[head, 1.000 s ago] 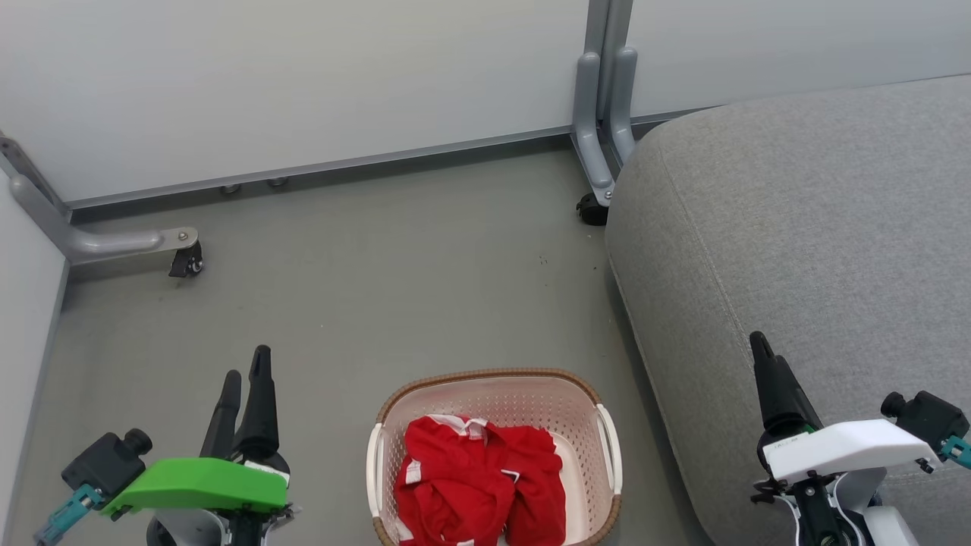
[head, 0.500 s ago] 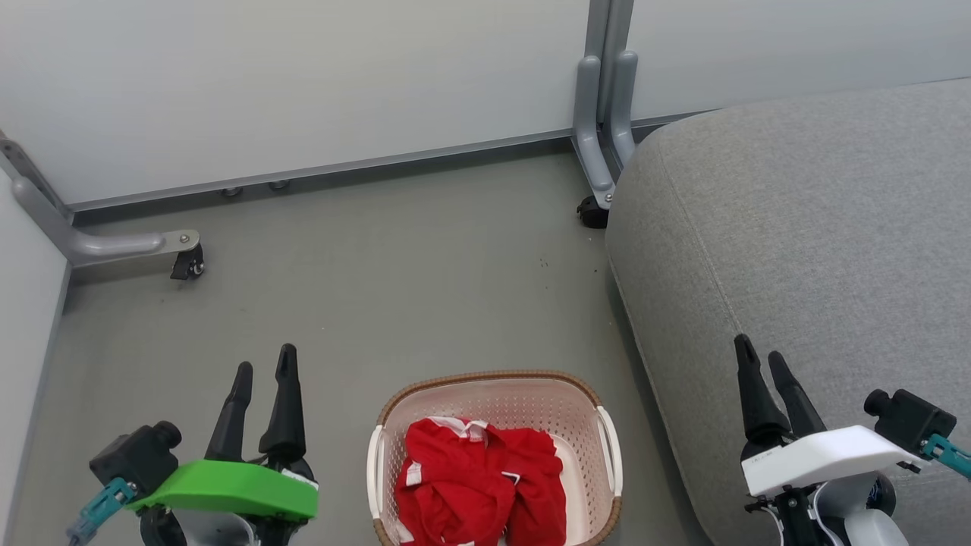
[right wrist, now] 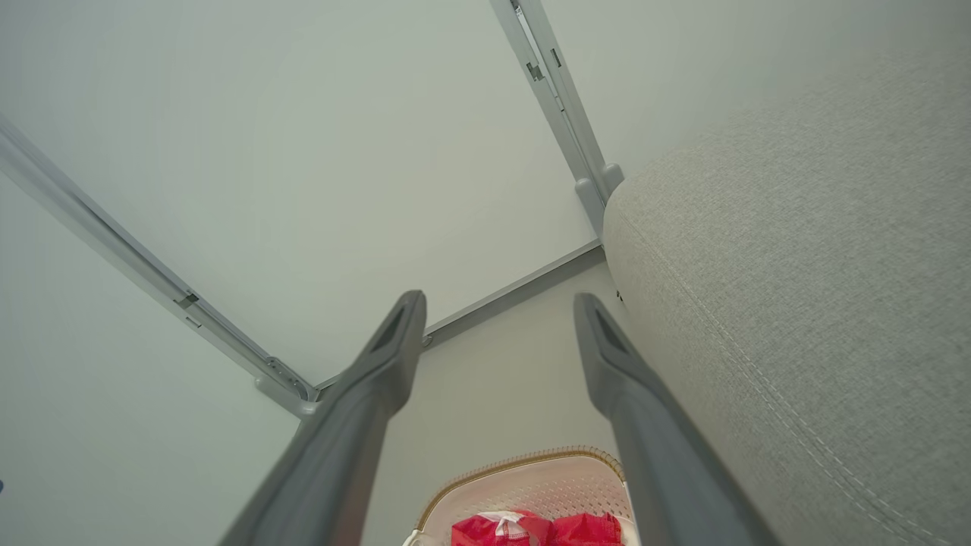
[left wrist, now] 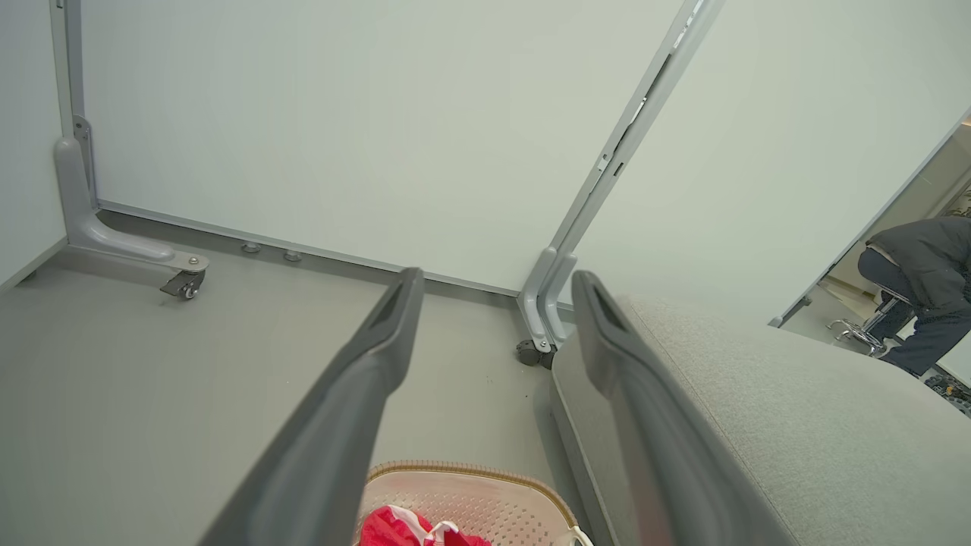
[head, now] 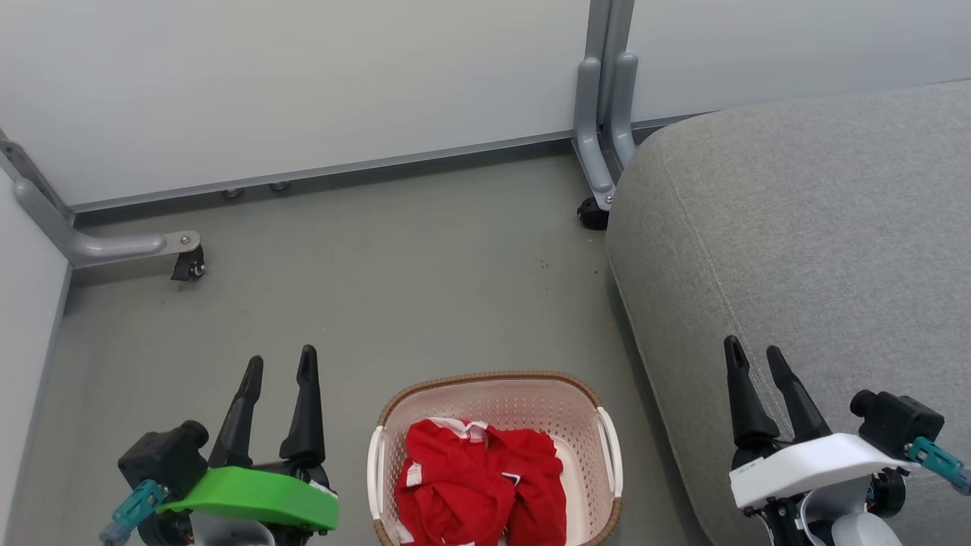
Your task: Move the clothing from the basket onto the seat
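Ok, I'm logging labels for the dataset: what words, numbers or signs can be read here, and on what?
No text is readable.
A small dark marking on the white housing of the right gripper: too small to read.
The clothing in the basket: white trim shows, no legible lettering.

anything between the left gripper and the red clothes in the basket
Nothing visible does. The left gripper is open to the left of the basket, and the red clothes lie uncovered inside it, likely reachable from above.
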You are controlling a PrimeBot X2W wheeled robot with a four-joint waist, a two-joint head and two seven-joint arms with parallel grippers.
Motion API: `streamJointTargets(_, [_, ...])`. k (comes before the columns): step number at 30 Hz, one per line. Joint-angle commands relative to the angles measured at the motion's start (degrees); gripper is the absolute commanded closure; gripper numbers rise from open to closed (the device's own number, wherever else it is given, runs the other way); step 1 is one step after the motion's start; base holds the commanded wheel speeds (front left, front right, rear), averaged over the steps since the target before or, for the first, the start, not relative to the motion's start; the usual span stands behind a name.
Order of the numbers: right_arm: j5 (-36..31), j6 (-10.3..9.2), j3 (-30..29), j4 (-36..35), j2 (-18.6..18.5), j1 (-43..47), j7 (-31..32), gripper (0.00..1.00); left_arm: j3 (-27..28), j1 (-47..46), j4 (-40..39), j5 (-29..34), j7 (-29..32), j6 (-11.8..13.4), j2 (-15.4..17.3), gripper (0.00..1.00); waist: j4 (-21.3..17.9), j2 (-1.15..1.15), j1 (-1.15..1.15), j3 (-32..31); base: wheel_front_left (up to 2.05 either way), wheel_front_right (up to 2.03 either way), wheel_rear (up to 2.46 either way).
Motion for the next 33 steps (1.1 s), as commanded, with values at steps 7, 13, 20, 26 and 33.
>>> streamJointTargets(7, [-5.58,0.02,0.91,-1.36,-0.33,0.38,-1.48,0.00,-1.17,0.48,-1.44,5.56,-1.46,0.41,0.66,0.00,-0.07,0.00,0.00,0.03,0.00,0.00,0.00])
streamJointTargets(13, [-9.23,0.03,1.38,-1.79,-0.36,0.71,-2.33,0.00,-1.89,0.67,-1.84,9.04,-2.29,0.55,0.72,0.00,-0.09,0.00,0.00,0.03,0.00,0.00,0.00])
streamJointTargets(20, [-13.37,0.02,1.93,-2.40,-0.38,1.02,-3.25,0.00,-2.83,1.06,-2.38,13.04,-3.24,0.65,0.74,0.00,-0.05,0.00,0.00,-0.17,0.00,0.00,0.00])
streamJointTargets(26, [-16.62,0.02,2.42,-2.94,-0.41,1.49,-4.05,0.00,-3.50,1.36,-2.91,16.25,-4.01,0.71,0.82,0.00,-0.02,0.00,0.00,-0.46,0.00,0.00,0.00])
streamJointTargets(33, [-19.99,0.03,2.91,-3.25,-0.43,2.05,-4.81,0.00,-4.29,1.96,-3.21,19.65,-4.77,0.76,0.97,0.00,-0.03,0.00,0.00,-0.73,0.00,0.00,0.00])
